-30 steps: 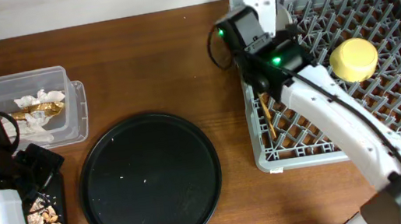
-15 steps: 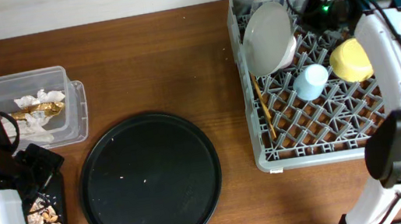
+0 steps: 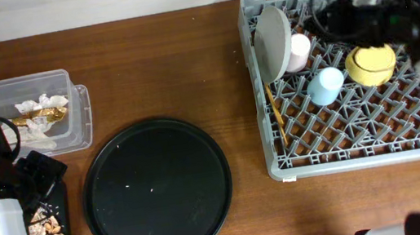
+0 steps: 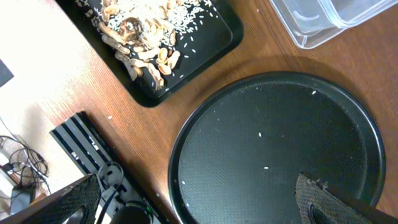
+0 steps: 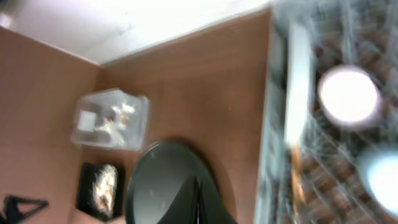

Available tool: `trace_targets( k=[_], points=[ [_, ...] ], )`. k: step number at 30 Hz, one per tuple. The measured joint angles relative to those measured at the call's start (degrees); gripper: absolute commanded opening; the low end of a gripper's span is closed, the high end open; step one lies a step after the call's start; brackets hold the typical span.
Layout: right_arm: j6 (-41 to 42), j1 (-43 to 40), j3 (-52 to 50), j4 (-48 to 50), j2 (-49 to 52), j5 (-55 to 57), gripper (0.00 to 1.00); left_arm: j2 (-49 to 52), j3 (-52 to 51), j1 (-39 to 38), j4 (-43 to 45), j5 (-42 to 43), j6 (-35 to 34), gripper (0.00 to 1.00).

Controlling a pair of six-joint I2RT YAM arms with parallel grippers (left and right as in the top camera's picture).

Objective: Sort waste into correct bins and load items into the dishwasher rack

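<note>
Left hand (image 4: 193, 193) gapes wide beside the round tray (image 4: 273, 143); right hand (image 3: 336, 17) unclear.

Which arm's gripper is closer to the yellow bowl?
The right. The right gripper hangs over the dishwasher rack, close beside the yellow bowl. The left gripper is far across the table, by the shallow black tray of food scraps.

Overhead: fixed, straight down, covers the table (image 3: 186, 63) from clear tub (image 3: 72, 130) at left to dishwasher rack (image 3: 348, 162) at right. Left wrist: low, facing down, close on round black tray (image 4: 273, 143) and shallow black tray (image 4: 214, 40). Right wrist: high, blurred, looking down from above the dishwasher rack. All three views share the round black tray.
</note>
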Motion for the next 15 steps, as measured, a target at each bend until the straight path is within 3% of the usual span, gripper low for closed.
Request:
trace_targets(
  k=[4, 8, 9, 10, 11, 15],
  points=[
    [-1.3, 5.8, -0.1, -18.1, -13.4, 14.1, 0.04, 0.0, 0.0, 0.0, 0.0, 0.0, 0.0, 0.99],
    [-1.2, 13.3, -7.2, -22.0, -24.1, 18.8, 0.05, 0.0, 0.0, 0.0, 0.1, 0.0, 0.0, 0.99],
    [-0.9, 14.5, -10.8, -21.6, -28.1, 19.2, 0.13, 0.0, 0.0, 0.0, 0.1, 0.0, 0.0, 1.0],
    [-0.4, 14.8, -14.4, -21.5, -32.0, 19.6, 0.5, 0.0, 0.0, 0.0, 0.1, 0.0, 0.0, 0.99],
    [0.2, 14.9, -18.2, -21.6, -36.1, 19.8, 0.98, 0.0, 0.0, 0.0, 0.1, 0.0, 0.0, 0.99],
    [0.5, 15.0, -28.4, -24.3, -46.2, 20.2, 0.98, 0.0, 0.0, 0.0, 0.1, 0.0, 0.0, 0.99]
  ],
)
